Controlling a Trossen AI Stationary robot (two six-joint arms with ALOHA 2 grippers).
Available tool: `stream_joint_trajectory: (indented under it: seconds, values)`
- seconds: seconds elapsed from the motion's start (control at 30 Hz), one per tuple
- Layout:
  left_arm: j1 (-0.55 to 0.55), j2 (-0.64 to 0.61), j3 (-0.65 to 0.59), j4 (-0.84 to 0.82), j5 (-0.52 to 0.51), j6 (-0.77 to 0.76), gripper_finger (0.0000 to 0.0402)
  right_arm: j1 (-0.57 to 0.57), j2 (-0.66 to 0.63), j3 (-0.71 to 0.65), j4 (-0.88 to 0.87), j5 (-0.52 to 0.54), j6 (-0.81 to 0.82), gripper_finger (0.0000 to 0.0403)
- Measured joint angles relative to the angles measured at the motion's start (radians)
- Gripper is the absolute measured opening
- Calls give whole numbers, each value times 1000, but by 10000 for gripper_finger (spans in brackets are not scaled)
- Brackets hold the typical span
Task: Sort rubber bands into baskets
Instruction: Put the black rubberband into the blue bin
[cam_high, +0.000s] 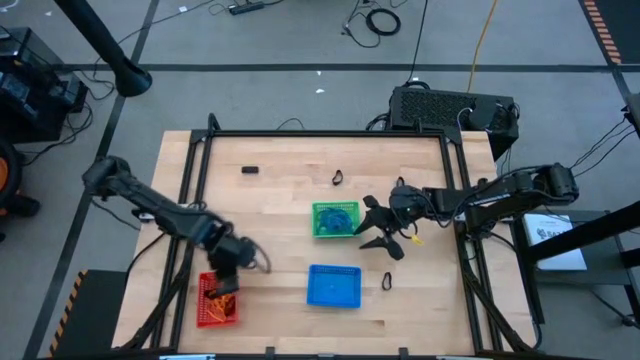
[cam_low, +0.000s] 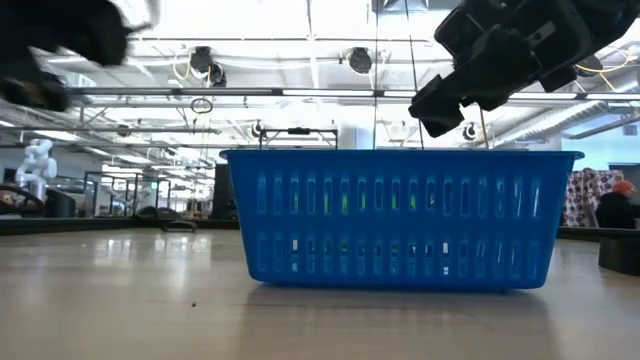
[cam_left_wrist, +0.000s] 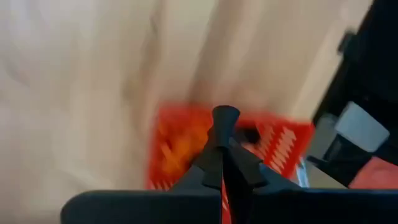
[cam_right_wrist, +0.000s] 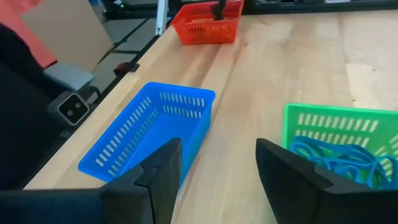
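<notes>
While the pale wooden bench (cam_high: 280, 250) carries all three trays, they lie well apart on it. Nearest the front edge at the left sits the red plastic mesh basket (cam_high: 216, 302), holding a tangle of orange rubber bands (cam_high: 221, 298). To its right, near the front middle, stands the blue plastic mesh basket (cam_high: 333, 285). Farther back, near the centre, the green plastic mesh basket (cam_high: 335, 220) holds a heap of blue rubber bands (cam_right_wrist: 339, 158). Above the red basket hangs the left end effector (cam_high: 226, 287), fingers pressed together and gripping nothing visible. Just right of the green basket, the right end effector (cam_high: 372, 227) has its fingers partly open and empty. Two loose black rubber bands lie on the bench, one (cam_high: 338, 179) behind the green basket, one (cam_high: 387, 282) right of the blue basket.
</notes>
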Motion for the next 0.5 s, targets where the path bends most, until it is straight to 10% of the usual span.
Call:
stream_joint_trajectory:
  seconds: [0.3, 0.5]
  values:
    - [-208, -13, -13, -26, -172, -190, 24, 26, 0, 0, -12, -1, -5, 199]
    - [-228, 1, -14, -34, -112, -206, 36, 26, 0, 0, -46, -1, 19, 199]
